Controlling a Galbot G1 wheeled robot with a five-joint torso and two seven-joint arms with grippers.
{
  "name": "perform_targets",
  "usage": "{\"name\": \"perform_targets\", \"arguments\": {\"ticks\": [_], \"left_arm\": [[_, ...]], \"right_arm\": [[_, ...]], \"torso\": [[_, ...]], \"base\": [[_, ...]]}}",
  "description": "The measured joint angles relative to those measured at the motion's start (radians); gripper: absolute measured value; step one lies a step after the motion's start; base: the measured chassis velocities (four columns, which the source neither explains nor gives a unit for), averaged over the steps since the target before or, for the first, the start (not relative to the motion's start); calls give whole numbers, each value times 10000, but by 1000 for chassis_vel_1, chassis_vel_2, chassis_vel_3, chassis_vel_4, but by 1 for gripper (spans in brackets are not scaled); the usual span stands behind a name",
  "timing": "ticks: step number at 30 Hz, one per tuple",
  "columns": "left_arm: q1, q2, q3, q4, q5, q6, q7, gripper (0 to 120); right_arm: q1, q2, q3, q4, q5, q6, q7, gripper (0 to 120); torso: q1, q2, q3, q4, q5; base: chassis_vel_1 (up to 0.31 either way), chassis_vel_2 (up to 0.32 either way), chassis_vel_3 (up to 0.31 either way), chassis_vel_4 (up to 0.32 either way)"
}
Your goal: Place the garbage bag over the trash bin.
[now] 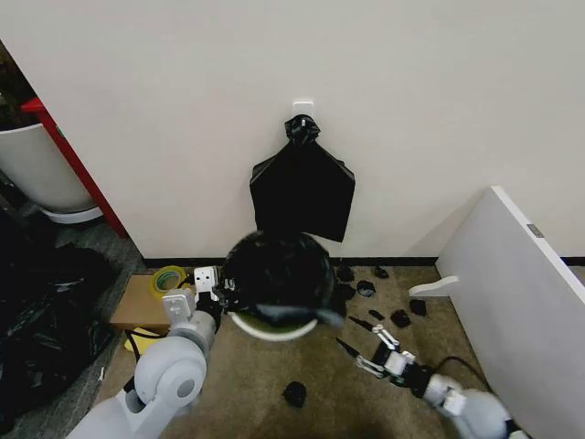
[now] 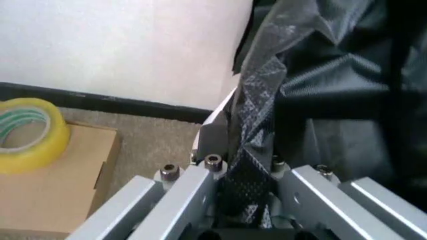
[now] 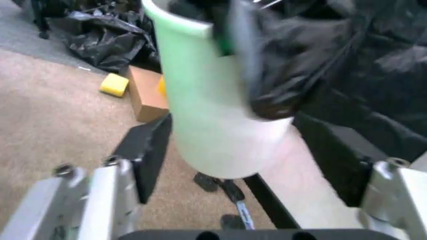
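Note:
The glossy black garbage bag (image 1: 279,270) is draped across the top of the round white trash bin (image 1: 265,332), which stands on the carpet by the wall. My left gripper (image 1: 216,298) is at the bin's left rim, shut on a fold of the bag (image 2: 257,100), with the white rim (image 2: 217,122) just behind it. My right gripper (image 1: 353,335) hovers low at the bin's front right, open and apart from it. In the right wrist view the bin (image 3: 207,115) and the bag (image 3: 347,65) lie beyond its spread fingers (image 3: 148,150).
A flat black bundle (image 1: 303,187) hangs from a wall hook above the bin. Small black scraps (image 1: 294,393) lie on the carpet. A cardboard box (image 1: 142,304) with a yellow tape roll (image 1: 167,277) sits left, near heaped black bags (image 1: 41,311). A white panel (image 1: 512,283) stands at the right.

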Motion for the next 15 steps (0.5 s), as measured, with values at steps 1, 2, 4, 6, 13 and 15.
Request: {"name": "perform_targets", "arguments": {"ticks": [1,2,4,6,13,15], "left_arm": [[5,1,-10,18,14,-5,8,0],[12,1,-15,28,30,-7,13,0],[36,-7,-15,72,84,-10,24,0],[46,-21,-5,99,110,-10,27,0],[144,-109,-6,141,241,-10,34,0],[151,-114,-10,141,246,-10,34,0]], "right_arm": [[-12,-36,121,44,267,0,-130,74],[-30,-60,147,110,499,0,-128,78],[-180,-100,-17,537,1071,-34,459,88],[-287,-87,-150,849,1141,-81,824,92],[-565,249,-966,2179,110,-470,1620,98],[-571,345,-1060,2297,-667,-616,1977,90]], "torso": [[0,0,0,0,-1],[0,0,0,0,-2],[0,0,0,1,0],[0,0,0,0,-1],[0,0,0,2,-2],[0,0,0,1,-2]], "base": [[0,0,0,0],[0,0,0,0],[0,0,0,0],[0,0,0,0],[0,0,0,0],[0,0,0,0]]}}
